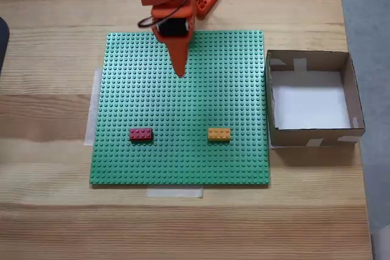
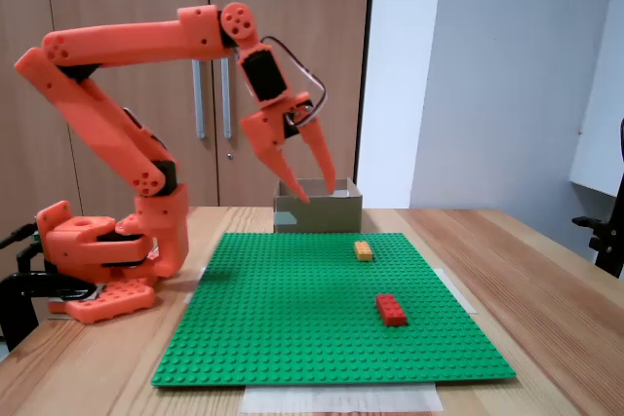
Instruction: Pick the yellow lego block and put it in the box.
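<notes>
Still on the reach step: my pincer [image 2: 317, 192] hangs open and empty, high over the baseplate [image 1: 152, 168]. The yellow block [image 1: 219, 134] sits on the plate near the box [image 1: 356, 127], well apart from me, long axis running left-right in the top-down fixed view. Next I'd drop over it, fingers across the short sides.
</notes>
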Tool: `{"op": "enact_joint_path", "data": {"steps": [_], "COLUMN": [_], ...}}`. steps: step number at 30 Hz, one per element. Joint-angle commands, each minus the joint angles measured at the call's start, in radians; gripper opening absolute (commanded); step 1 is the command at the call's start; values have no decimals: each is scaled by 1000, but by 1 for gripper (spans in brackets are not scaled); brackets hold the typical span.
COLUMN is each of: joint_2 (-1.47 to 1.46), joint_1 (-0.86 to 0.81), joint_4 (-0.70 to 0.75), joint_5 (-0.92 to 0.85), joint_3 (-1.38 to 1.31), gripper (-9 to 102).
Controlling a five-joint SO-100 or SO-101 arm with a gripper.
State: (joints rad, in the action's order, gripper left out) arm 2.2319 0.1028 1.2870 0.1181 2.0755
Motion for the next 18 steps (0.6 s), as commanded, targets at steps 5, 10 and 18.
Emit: {"op": "enact_joint_path", "data": {"steps": [5,10,18], "joint_2": [-126,-202,-350], "joint_1": [32,49,91], "joint_4": [71,101,141], "joint_5": [43,64,97], "joint_3": [-181,-258,-397], "gripper": [23,26,28]}}
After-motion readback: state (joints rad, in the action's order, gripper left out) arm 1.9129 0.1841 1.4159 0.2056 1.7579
